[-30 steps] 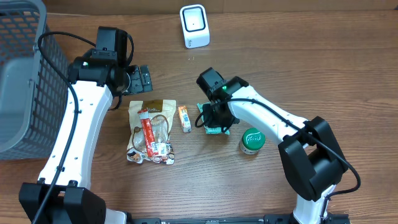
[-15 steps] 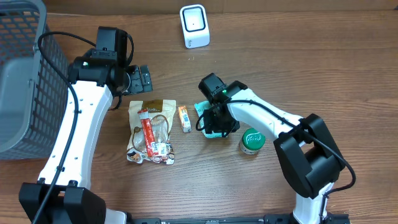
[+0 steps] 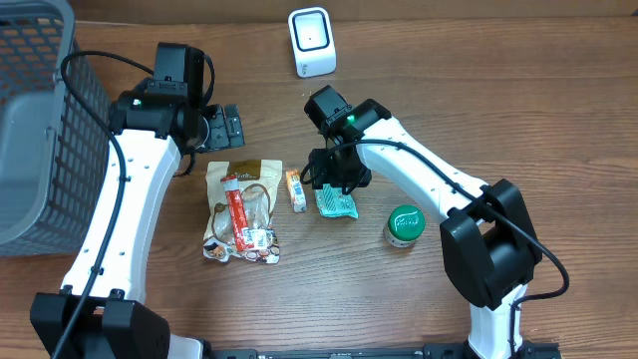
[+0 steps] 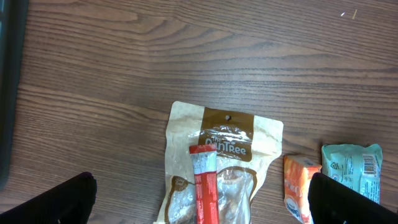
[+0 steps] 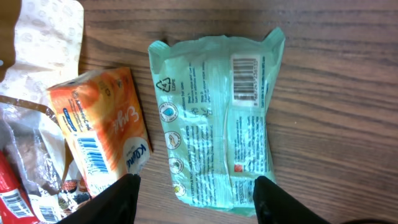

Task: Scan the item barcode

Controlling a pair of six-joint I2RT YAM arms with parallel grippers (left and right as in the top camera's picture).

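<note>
Near edge, right side: green-lidded can (image 3: 405,225) stands upright on the tabletop (image 3: 518,110), apart from the other items.

Near edge, left of centre: brown-and-white snack pouch (image 3: 257,170) lies flat with its brown header at the far end. A red tube (image 3: 235,209) lies on top of it, along its length.

Orange box (image 3: 296,188) lies flat just right of the pouch. Its long axis runs near to far and a barcode faces up.

Task item: teal packet (image 5: 214,118). It lies flat on the tabletop just right of the orange box, with a thin strip of wood showing between them. Its long axis runs near to far, roughly parallel to the box and slightly tilted. The printed back faces up. The barcode (image 5: 244,78) sits near one end, on the side away from the box. In the right wrist view that is the end farther from the fingertips. The bars are exposed and legible.

Right tool (image 5: 196,180): poised over the packet, with its fingers part open, the left one off the packet's left edge and the right one over its right edge. Nothing is gripped. In the overhead view its body covers the packet's far part.

Left tool (image 4: 200,180): fingers spread fully, nothing between them. It hangs over bare wood just beyond the pouch's header.

Far edge: white scanner (image 3: 311,41) stands upright, well apart from the packet.

Far left: grey mesh basket (image 3: 35,120).
</note>
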